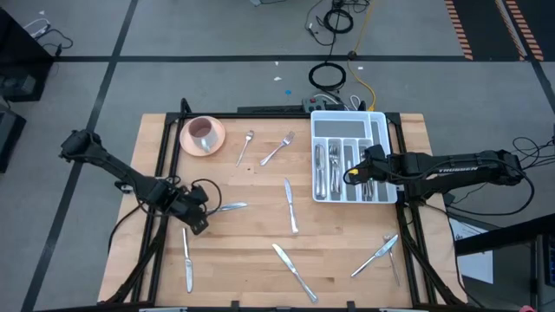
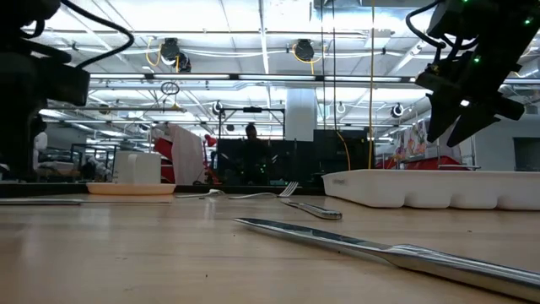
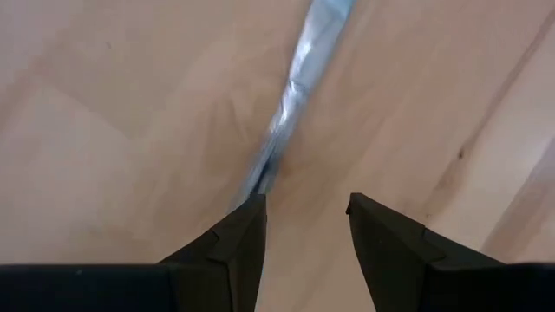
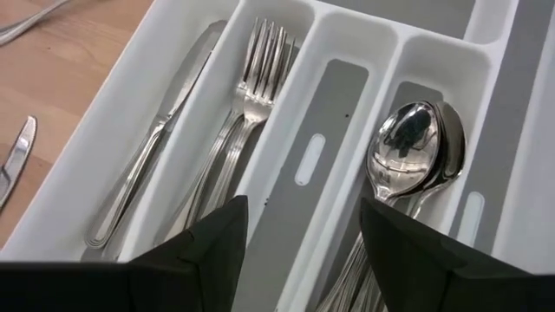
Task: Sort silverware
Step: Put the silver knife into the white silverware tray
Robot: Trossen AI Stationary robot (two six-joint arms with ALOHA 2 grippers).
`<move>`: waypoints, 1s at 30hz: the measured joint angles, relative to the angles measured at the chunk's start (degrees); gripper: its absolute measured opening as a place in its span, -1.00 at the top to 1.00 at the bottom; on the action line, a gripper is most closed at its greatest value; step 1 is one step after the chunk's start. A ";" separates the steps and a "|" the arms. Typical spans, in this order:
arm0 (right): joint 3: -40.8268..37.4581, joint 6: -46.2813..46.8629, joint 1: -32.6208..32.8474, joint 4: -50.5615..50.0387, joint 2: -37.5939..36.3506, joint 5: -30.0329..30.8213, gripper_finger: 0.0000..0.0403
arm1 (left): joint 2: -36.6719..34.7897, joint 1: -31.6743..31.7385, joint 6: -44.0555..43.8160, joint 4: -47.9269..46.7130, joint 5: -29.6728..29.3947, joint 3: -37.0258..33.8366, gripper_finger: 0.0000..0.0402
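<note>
My left gripper [image 1: 197, 222] [image 3: 305, 217] stands open, pointing steeply down, close over the wood at the table's left. In the left wrist view a slender silver piece [image 3: 295, 82] runs away from one fingertip [image 3: 250, 215]. In the high view two knives lie beside that gripper. My right gripper [image 1: 354, 174] [image 4: 303, 217] hangs open over the white tray [image 1: 381, 130], with nothing between its fingers. A knife [image 4: 147, 165], forks [image 4: 251, 95] and spoons [image 4: 412, 143] lie in separate compartments of the tray. My left gripper comes from above, and the near end of the silver piece [image 3: 262, 178] lies just ahead of one fingertip. Whether the finger touches it I cannot tell. The piece lies flat on the table, outside the gap between the fingers.
A pink plate with a mug on it stands at the far left. Loose silverware lies about the table: two forks [image 1: 277, 149] at the back, a knife [image 1: 290, 206] in the middle, another knife [image 1: 295, 270] near the front and two pieces [image 1: 379, 256] at the front right.
</note>
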 joint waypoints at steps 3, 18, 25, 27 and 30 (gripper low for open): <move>0.00 -0.05 0.00 0.01 0.02 0.23 -0.07 | 1.23 0.14 0.76 0.00 0.86 0.00 0.15; -0.02 -0.91 0.01 0.07 0.02 0.24 -0.07 | 10.64 12.44 -1.24 0.20 4.87 6.50 0.15; -0.02 -1.84 0.00 0.07 0.02 0.17 -0.07 | 18.16 17.00 11.82 -0.26 7.31 10.36 0.15; -0.02 -2.53 0.02 0.06 0.02 0.15 -0.07 | 20.46 17.36 16.04 -0.20 8.51 10.56 0.15; -0.02 -3.21 0.02 0.07 0.02 0.14 -0.07 | 23.87 17.34 19.63 -1.01 10.46 10.56 0.15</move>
